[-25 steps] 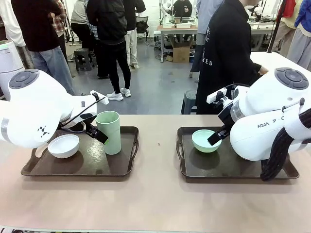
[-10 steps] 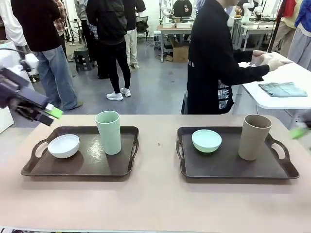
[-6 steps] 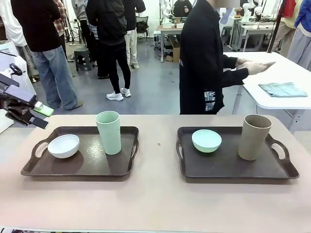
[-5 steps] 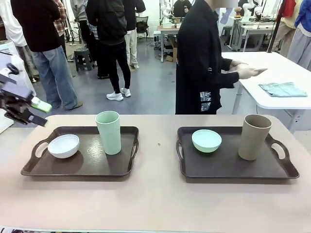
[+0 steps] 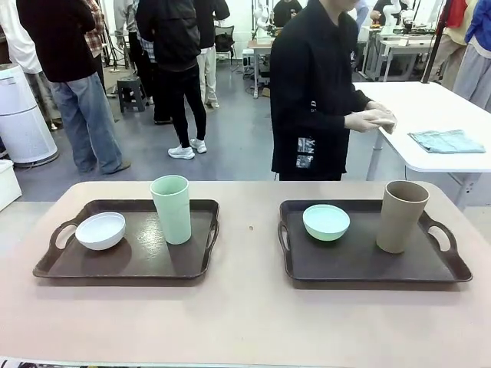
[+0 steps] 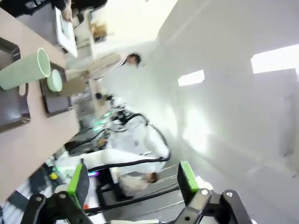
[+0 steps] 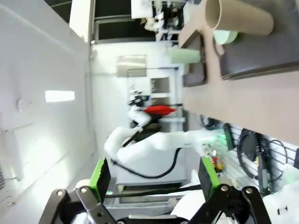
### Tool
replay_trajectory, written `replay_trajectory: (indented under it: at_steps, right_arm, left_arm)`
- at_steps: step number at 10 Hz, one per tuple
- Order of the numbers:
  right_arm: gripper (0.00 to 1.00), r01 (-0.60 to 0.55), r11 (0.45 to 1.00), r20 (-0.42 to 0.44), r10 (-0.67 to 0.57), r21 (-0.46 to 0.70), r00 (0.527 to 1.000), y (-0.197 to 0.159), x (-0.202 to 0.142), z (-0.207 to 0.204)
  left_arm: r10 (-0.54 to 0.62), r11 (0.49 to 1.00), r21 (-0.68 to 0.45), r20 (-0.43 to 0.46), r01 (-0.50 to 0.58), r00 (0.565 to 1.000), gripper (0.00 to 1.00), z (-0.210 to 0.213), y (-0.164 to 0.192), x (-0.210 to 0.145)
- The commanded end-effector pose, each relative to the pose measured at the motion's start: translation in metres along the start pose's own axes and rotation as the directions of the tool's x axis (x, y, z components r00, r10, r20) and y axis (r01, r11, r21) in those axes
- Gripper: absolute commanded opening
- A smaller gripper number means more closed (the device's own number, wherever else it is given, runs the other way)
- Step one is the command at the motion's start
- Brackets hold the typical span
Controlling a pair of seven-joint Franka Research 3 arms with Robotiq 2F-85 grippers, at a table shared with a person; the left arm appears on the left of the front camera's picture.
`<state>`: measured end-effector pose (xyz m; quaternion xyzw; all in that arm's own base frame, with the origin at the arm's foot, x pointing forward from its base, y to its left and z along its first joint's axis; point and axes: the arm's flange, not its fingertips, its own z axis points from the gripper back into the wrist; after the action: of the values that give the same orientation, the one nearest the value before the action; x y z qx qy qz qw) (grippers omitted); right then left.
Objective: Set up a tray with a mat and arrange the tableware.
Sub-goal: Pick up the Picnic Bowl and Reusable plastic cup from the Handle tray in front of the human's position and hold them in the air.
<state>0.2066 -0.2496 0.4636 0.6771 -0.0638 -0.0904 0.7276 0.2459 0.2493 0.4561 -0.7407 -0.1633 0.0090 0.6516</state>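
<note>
Up-left of left pincer (image 6: 132, 181), spread & empty: pale green tall cup (image 6: 25, 70) on dark brown tray (image 6: 11, 120), tray cut by frame edge. Right pincer (image 7: 154, 176) spread too, well clear of counter (image 7: 261, 102); tan-brown tall cup (image 7: 243, 16) & mint green round bowl (image 7: 227, 36) up-right, cup cropped at top.

Bare table (image 5: 247, 322) front and middle — pale green cup (image 5: 171, 208), tan cup (image 5: 401, 216) the tall obstacles
</note>
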Motion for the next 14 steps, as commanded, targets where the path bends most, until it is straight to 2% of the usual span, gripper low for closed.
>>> replay_trajectory:
  at_steps: [1,14]
  right_arm:
    - [1.00,-0.027,0.998,0.025,0.029,-0.062,0.999,0.0086,-0.0102,-0.0039]
    - [1.00,-0.027,0.998,0.025,0.029,-0.062,0.999,0.0086,-0.0102,-0.0039]
  left_arm:
    - [-0.084,0.994,0.063,-0.046,0.086,0.995,1.00,-0.0289,-0.0136,-0.0002]
    - [-0.084,0.994,0.063,-0.046,0.086,0.995,1.00,-0.0289,-0.0136,-0.0002]
